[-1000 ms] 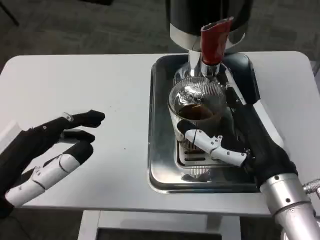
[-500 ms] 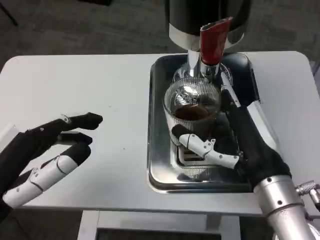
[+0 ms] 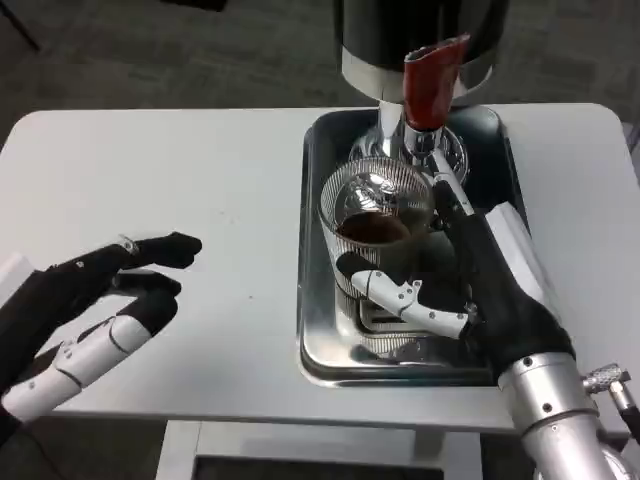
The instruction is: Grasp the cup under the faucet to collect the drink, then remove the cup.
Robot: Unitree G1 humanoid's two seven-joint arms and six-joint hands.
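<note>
Most of the job looks done: the cup (image 3: 378,228), upright with its mouth facing up, already holds dark drink and is held above the tray (image 3: 322,330) near the faucet (image 3: 432,85). Right hand (image 3: 470,290) grips it; removal remains. Left hand (image 3: 95,300) hovers over the bench (image 3: 180,170), fingers apart, empty.

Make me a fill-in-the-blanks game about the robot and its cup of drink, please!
1. The right hand holds a ribbed glass ____ with dark drink in it.
2. The cup is over a shiny metal ____.
3. The faucet above the tray has a ____ handle.
4. The left hand is over the white table and holds ____.

Missing words: cup; tray; red; nothing
</note>
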